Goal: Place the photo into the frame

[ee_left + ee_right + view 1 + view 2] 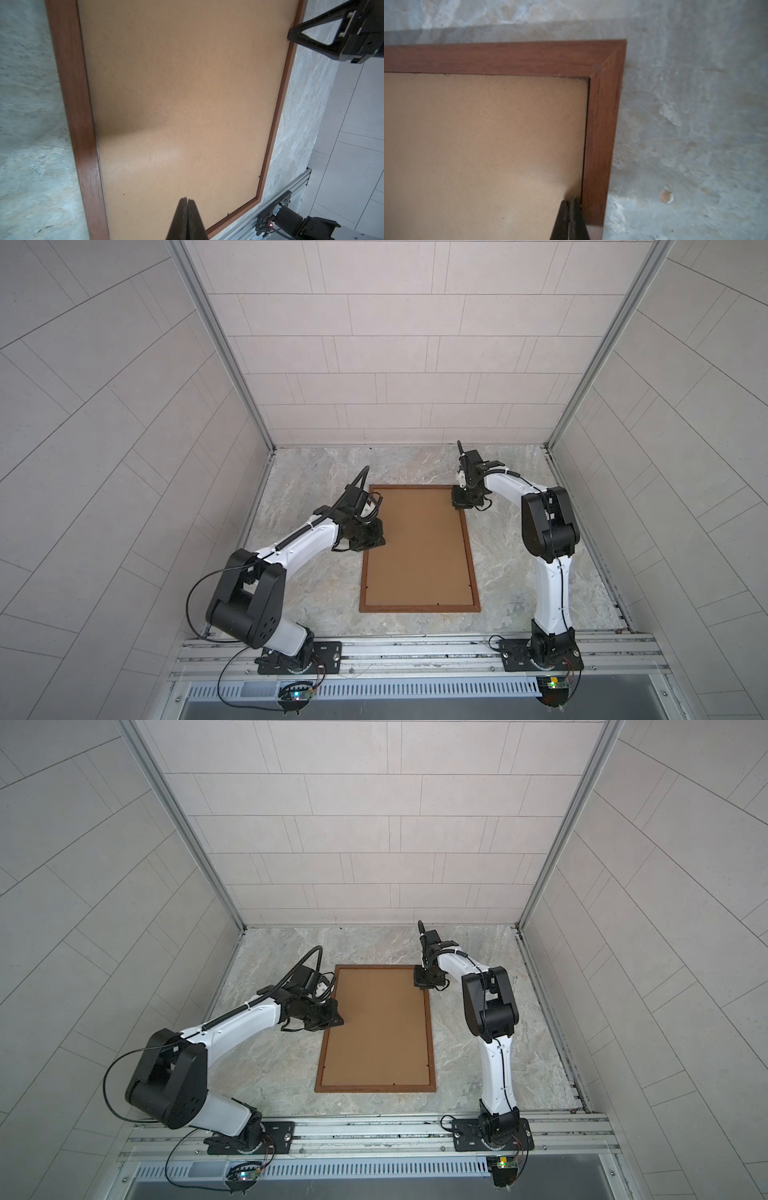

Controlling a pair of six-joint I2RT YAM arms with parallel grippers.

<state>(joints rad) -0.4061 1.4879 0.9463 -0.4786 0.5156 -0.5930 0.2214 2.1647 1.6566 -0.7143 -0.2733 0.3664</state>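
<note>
Rail (pixel 415 649) at the near edge carries both arm bases, with the marble-look bench (pixel 307 597) beyond it.

frame (pixel 419 608): flat on the bench, roughly centred, long sides running away from the rail. It lies board side up. The brown backing board (pixel 417 547) sits inside the moulding and fills the opening edge to edge in both top views. A few small dark tabs (pixel 259 176) show along the inner edge near the rail end, too small to make out.

left claw (pixel 187 201): jaws together, nothing between them. The tips are over the board, just inside the frame's left long side and about halfway along it. Can't tell whether they touch the board.

right claw (pixel 571 200): jaws together, nothing gripped. The tips are at the seam where the board meets the right-hand moulding, near the frame's far right corner. The left wrist view shows it from the side, tip down at that inner edge. Contact there isn't clear either.
</note>
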